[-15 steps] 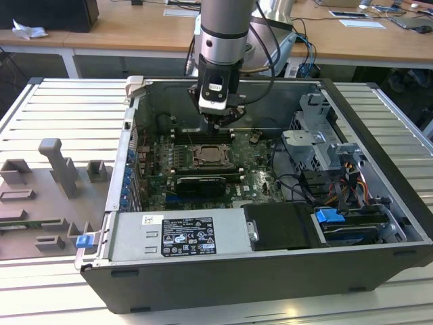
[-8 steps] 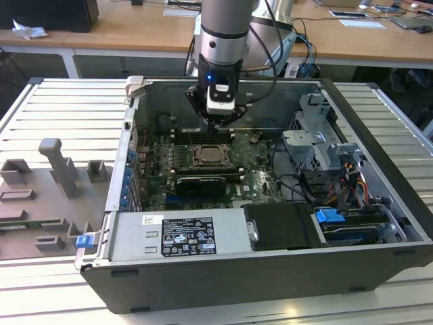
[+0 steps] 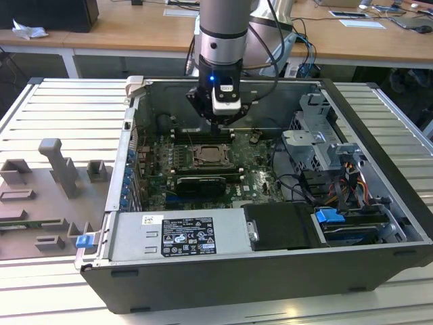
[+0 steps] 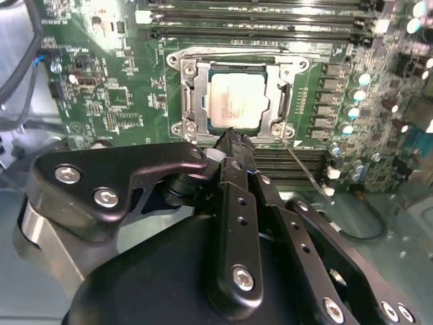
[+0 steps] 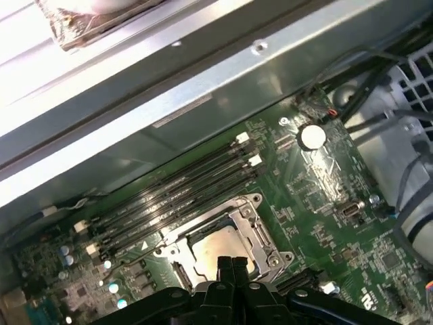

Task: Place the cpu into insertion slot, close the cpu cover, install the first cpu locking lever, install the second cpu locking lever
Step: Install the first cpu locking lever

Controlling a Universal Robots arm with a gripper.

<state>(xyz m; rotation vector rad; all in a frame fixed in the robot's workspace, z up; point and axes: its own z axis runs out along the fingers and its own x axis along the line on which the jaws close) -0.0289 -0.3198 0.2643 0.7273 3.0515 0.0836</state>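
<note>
1. Pale silver-beige square cpu [image 4: 233,100] is seated in the dark, silver-rimmed insertion slot [image 4: 191,101].
2. Thin silvery window-frame cpu cover [image 4: 281,101] is judged down over it; levers judged unfinished.
3. Black gripper [image 4: 233,139] is held just above the socket edge, fingers pressed together, nothing gripped.

Even daylight-like room light in the exterior view, the computer case [image 3: 270,271] interior darker and shadowed. In the second wrist view, glare washes the motherboard [image 4: 115,101] near the memory slots, and the close black gripper [image 4: 233,145] body looks soft. In the first wrist view, the case wall [image 5: 135,81] blows out white, with slight blur throughout.
</note>
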